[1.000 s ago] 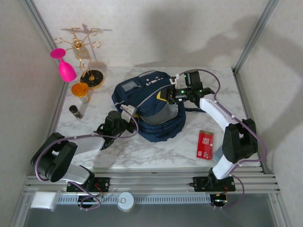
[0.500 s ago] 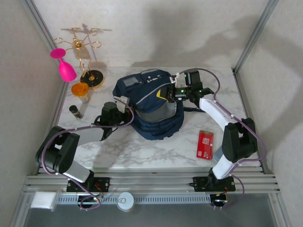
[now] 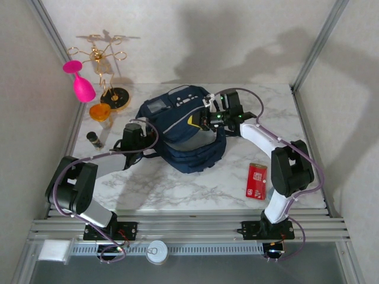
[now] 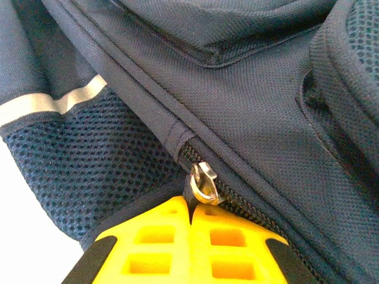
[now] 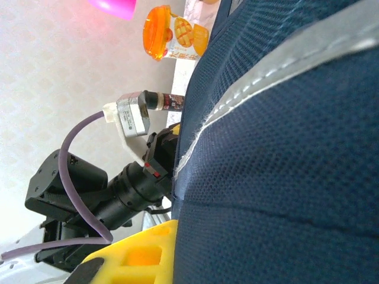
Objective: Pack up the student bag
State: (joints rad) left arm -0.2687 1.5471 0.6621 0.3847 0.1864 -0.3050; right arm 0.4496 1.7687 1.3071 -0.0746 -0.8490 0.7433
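Observation:
The student bag [image 3: 186, 139], a navy backpack with grey trim, lies in the middle of the marble table [image 3: 195, 189]. At the bag's left side my left gripper [image 3: 147, 141] is shut; the left wrist view shows the yellow fingers [image 4: 160, 236] pressed together on the dark pull tab just below the silver zipper slider [image 4: 204, 182]. My right gripper [image 3: 204, 120] holds the bag's upper right part. In the right wrist view one yellow finger [image 5: 133, 254] lies against the navy fabric [image 5: 278, 177]; the fabric hides the other finger.
A pink glass [image 3: 80, 83] hangs on a gold rack [image 3: 103, 65] at the back left, with an orange cup [image 3: 100, 112] and a dark tube [image 3: 95, 140] beside it. A red box [image 3: 256, 180] lies at the right front. Metal posts frame the table.
My left gripper has travelled back and to the left along the bag's side, still shut on the zipper pull. The bag has shifted left, and my right gripper has followed it slightly.

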